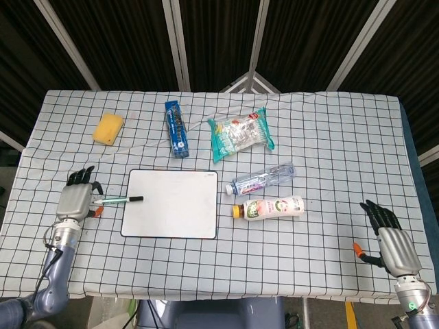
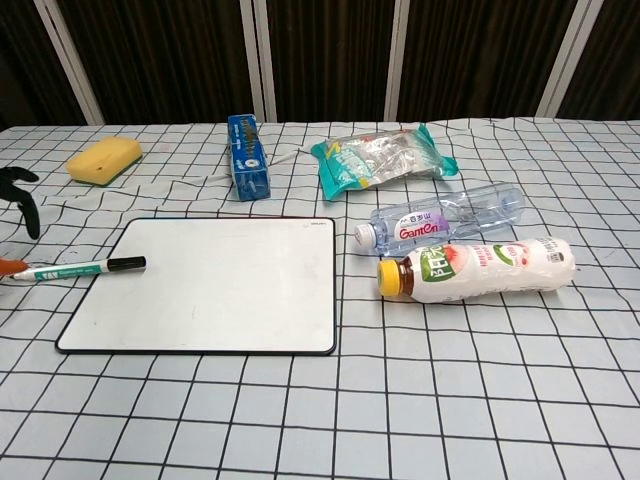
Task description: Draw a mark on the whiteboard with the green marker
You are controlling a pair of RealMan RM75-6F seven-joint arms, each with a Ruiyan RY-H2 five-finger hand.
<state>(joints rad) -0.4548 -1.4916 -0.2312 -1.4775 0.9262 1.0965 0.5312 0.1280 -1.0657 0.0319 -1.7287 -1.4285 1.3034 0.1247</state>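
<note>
My left hand [image 1: 74, 201] sat at the tail of the green marker [image 1: 118, 200]; my right hand [image 1: 391, 242] lay idle at the tabletop's near right edge.

The checked tabletop [image 1: 329, 157] carried the whiteboard [image 1: 171, 203] flat near its middle. To its right lay a pink drink bottle [image 1: 269, 207] and a clear water bottle [image 1: 263, 178], side by side; behind it lay a green snack bag [image 1: 239, 135], a blue box [image 1: 175, 128] and a yellow sponge [image 1: 108, 128]. The marker lay with its black cap on the board's left edge and its tail off the board. My left fingers were spread, thumb near the marker's tail; they weren't holding it. My right fingers were spread, holding nothing.
</note>
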